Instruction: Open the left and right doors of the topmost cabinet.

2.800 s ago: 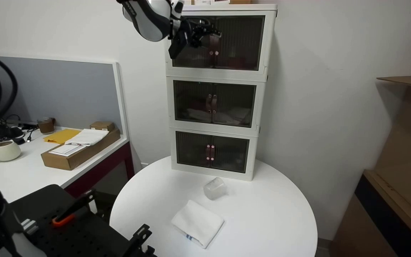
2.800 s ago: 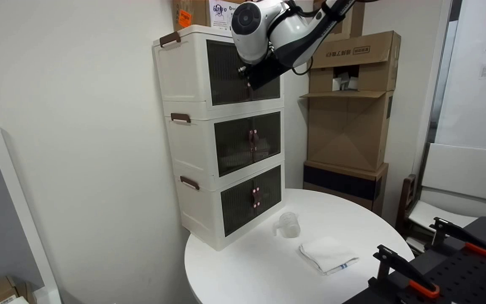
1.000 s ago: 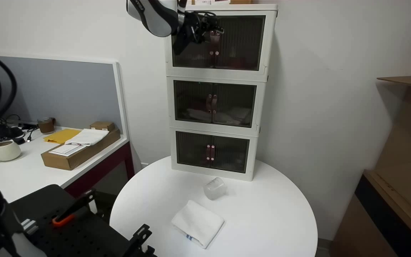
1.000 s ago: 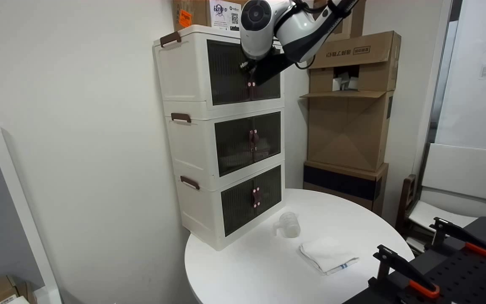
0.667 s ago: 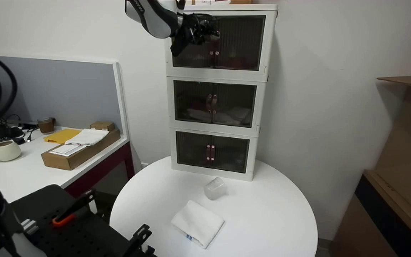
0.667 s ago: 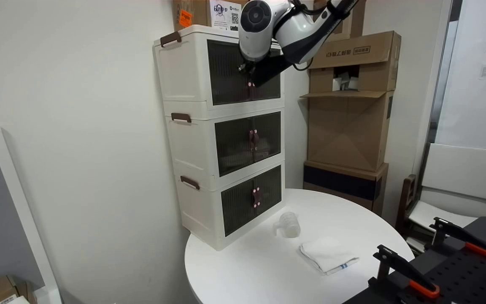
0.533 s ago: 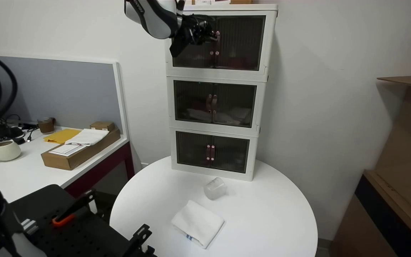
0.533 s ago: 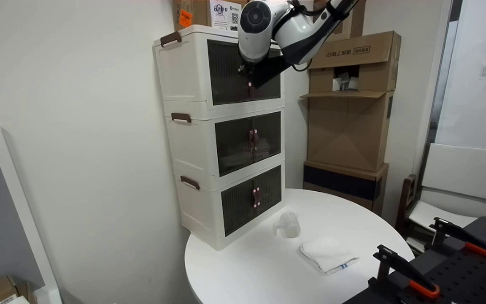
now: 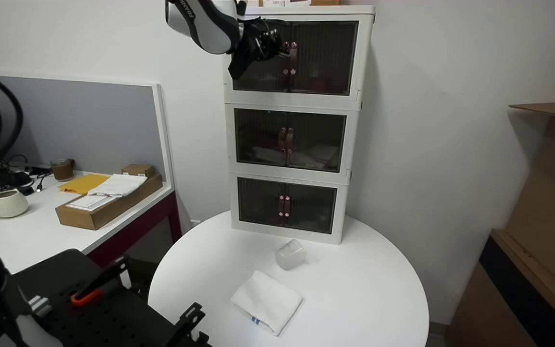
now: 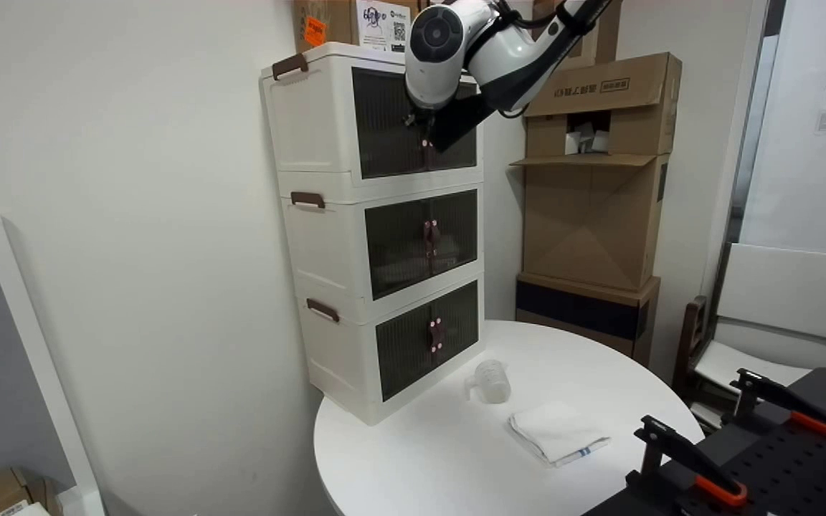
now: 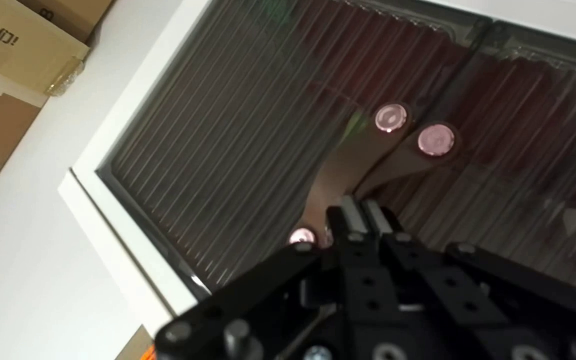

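ok so versus a second ago the gripper (image 11: 364,212) has slid a bit left and down, going by an exterior view, and its fingers have closed. The left door (image 9: 265,77) and right door (image 9: 325,58) of the topmost cabinet (image 9: 306,100), up above the lower tiers (image 9: 287,172), both look closed to me.

Key bit imo: the right strap (image 11: 335,172) and left strap (image 11: 398,162) sit side by side where the doors meet, long axis up and down, and the only arm (image 9: 210,33) comes in from the left-door side. Wrist view is upside down and tilted, so there the right strap shows just left of the fingers (image 11: 353,217) and the left one disappears behind them. Fingers are drawn together, thin dark line between; can't tell if any strap's caught in there. If not, I'd guess they need to spread and take just one. Snagging both is the risk.

Other difference: the tip overlapped the right door then, now it ends about where the doors meet. Clear cup (image 9: 290,254) and folded cloth (image 9: 268,302) on the round table (image 9: 354,289) haven't budged.
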